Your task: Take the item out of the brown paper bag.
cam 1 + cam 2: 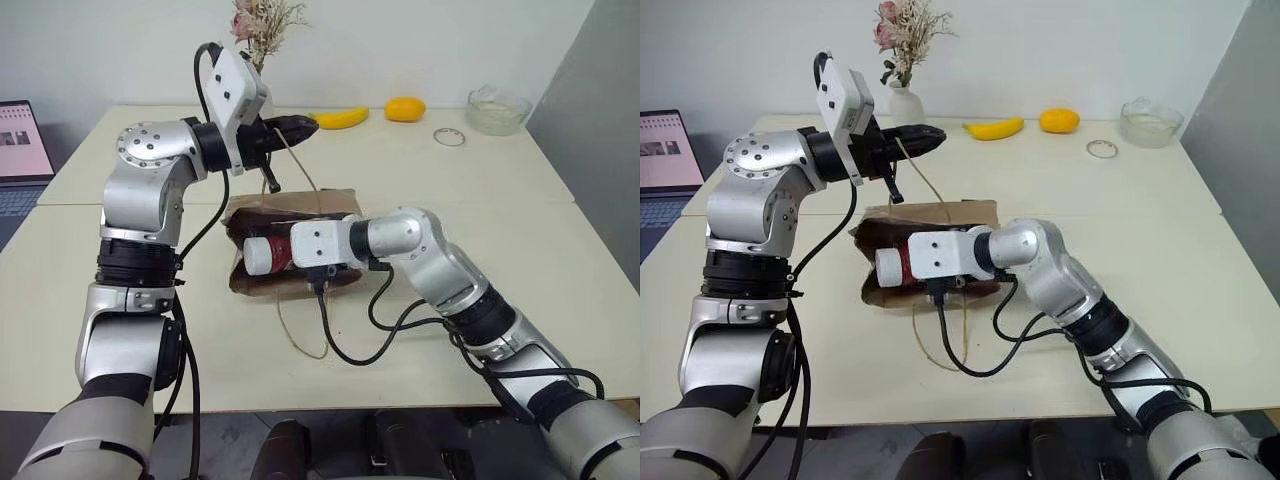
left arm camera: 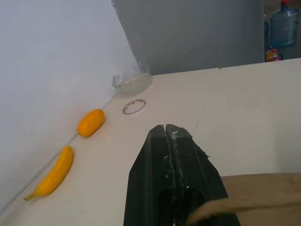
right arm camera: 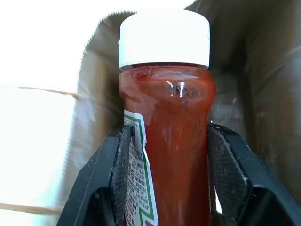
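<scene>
Red sauce bottle with a white cap (image 3: 164,141) sits pinched between the right gripper (image 3: 164,188) fingers at the crinkled brown paper bag (image 1: 330,205) mouth on the cream counter (image 1: 560,260). Left gripper (image 1: 300,127) fingers, pressed together, pinch a cord handle (image 1: 300,165) aloft.

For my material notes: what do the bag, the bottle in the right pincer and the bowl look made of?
Brown paper bag: matte kraft paper, crinkled, with cord handles. Bottle: likely clear glossy plastic, red sauce showing through, opaque white cap, paper label. Bowl: transparent, glass or plastic.
</scene>
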